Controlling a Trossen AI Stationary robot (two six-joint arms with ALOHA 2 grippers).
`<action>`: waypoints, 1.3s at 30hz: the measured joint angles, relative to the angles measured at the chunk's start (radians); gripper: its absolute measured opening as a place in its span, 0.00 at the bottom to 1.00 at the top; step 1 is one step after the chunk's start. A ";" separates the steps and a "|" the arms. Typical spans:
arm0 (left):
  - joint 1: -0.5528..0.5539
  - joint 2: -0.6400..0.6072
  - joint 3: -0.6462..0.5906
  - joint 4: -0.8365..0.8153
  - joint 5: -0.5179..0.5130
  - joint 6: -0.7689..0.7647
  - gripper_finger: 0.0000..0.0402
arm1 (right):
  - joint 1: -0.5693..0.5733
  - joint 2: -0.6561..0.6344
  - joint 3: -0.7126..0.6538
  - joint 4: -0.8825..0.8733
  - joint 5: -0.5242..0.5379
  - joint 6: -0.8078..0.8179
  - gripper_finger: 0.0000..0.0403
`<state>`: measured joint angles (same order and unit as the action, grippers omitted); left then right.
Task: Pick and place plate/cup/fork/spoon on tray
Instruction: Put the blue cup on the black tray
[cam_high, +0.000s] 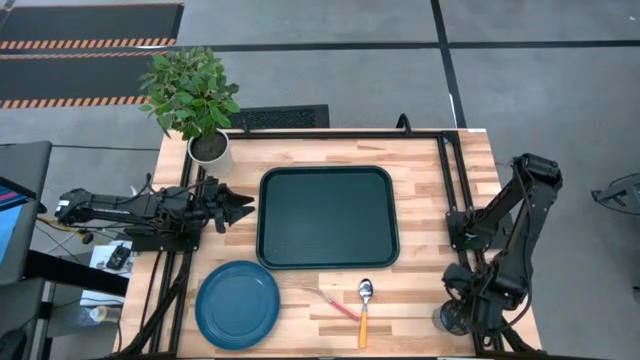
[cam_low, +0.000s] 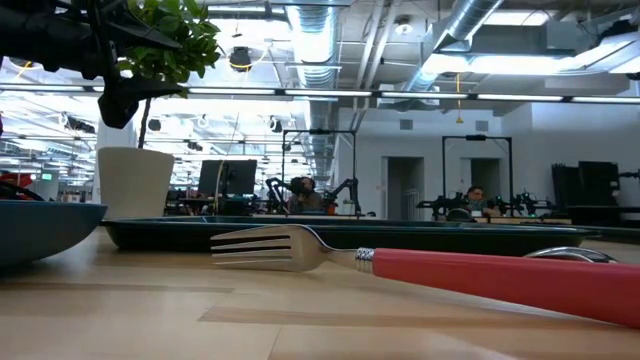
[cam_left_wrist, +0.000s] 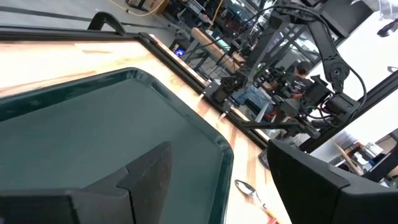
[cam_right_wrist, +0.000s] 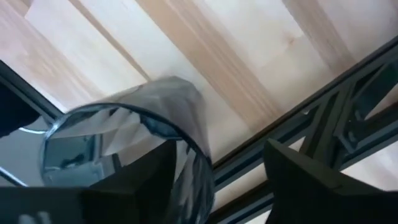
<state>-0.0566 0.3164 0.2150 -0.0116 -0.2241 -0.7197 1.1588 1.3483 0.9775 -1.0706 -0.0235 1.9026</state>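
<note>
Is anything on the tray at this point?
Nothing. The tray shows only bare green surface in the high view. The plate, fork and spoon lie on the table in front of it; the cup stands by the right claw.

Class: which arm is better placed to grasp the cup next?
Right. The right gripper hangs open around the cup at the table's right front corner; the left gripper waits beside the tray, far away.

a leafy green plant in a white pot stands at the wooden bench's far left corner — grey floor beyond.
</note>
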 joint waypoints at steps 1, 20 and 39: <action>0.000 0.000 0.000 0.000 0.000 0.000 0.62 | -0.003 0.000 0.000 -0.004 -0.001 -0.005 0.57; 0.000 0.000 0.000 -0.085 -0.026 -0.032 0.62 | -0.276 -0.020 0.158 -0.214 -0.054 -0.289 0.03; 0.000 0.000 0.000 -0.136 -0.050 -0.081 0.62 | -1.485 0.006 0.379 -0.235 0.075 -1.626 0.02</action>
<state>-0.0566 0.3161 0.2150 -0.1478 -0.2737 -0.8007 -0.3267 1.3541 1.3565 -1.3055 0.0511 0.2767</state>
